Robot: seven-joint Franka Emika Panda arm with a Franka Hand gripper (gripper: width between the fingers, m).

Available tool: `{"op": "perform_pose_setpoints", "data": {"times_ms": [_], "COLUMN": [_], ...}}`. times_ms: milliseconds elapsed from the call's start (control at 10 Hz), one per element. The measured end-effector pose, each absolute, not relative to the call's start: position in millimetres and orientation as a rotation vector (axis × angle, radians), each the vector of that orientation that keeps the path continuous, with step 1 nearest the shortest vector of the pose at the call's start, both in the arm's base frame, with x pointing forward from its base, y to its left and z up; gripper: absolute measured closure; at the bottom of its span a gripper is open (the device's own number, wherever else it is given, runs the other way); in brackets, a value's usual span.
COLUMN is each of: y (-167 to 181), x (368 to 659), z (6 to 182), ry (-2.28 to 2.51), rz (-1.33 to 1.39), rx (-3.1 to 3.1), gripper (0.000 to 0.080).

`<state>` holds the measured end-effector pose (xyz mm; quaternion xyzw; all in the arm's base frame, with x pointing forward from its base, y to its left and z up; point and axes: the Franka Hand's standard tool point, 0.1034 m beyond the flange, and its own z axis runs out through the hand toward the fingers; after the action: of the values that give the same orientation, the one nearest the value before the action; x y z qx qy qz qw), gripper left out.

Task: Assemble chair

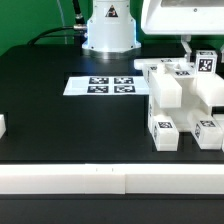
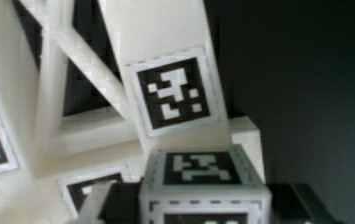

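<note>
Where the chair parts (image 1: 180, 100) cluster, gripper (image 1: 191, 54) clamped on 1 tagged white part (image 2: 199, 165), marker board (image 1: 105, 86) lying apart.

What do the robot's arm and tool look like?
The arm is glossy white with rounded shells. Its base carries a dark triangular marking, and dark cables run beside it. The tool has dark fingers.

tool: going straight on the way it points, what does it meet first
The tagged chair part clamped between its jaws; past that, probably the X-braced frame, though depth is unclear.
</note>
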<state>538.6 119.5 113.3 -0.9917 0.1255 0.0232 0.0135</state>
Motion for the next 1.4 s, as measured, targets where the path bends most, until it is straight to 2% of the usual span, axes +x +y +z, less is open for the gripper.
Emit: {"op": "perform_pose_setpoints", "data": {"times_ms": [1400], "y": [123.9], "x": [538.2], "z": [113.5], "ry": [1.725], "rz": [0.098], "rx": [-2.602], "gripper": [0.0512]}}
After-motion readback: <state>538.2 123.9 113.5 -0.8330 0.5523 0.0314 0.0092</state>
